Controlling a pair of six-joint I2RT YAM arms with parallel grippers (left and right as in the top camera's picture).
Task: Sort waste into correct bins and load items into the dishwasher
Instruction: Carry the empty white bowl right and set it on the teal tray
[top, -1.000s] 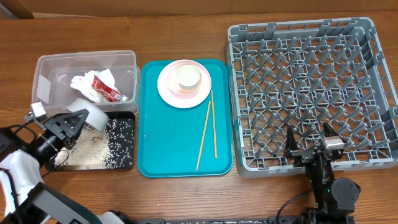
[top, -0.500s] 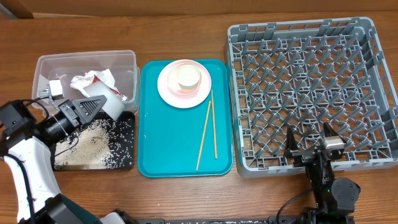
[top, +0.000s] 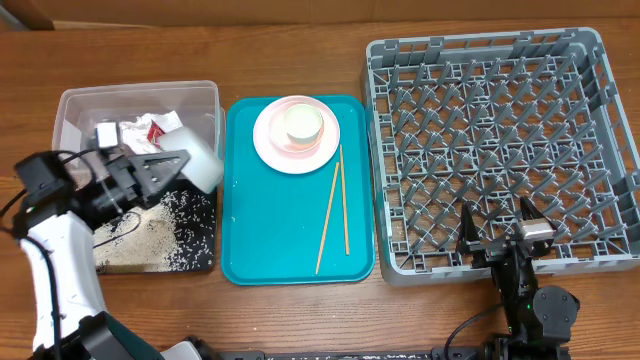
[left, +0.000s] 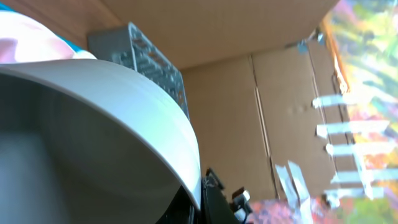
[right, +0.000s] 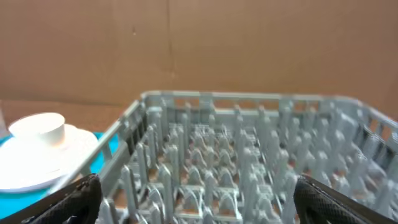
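White bowl, tipped on its side, is clamped in your left gripper where the clear tub meets the black tray, near the bench's left edge. Your right gripper hangs with jaws apart over the dish rack, near the middle of its front edge.

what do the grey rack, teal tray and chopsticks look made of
The grey rack seems moulded plastic, matte: uniform lattice and pegs. The teal tray, probably plastic, smooth, faintly glossy: rounded raised rim. The chopsticks, likely wood or bamboo: pale tan.
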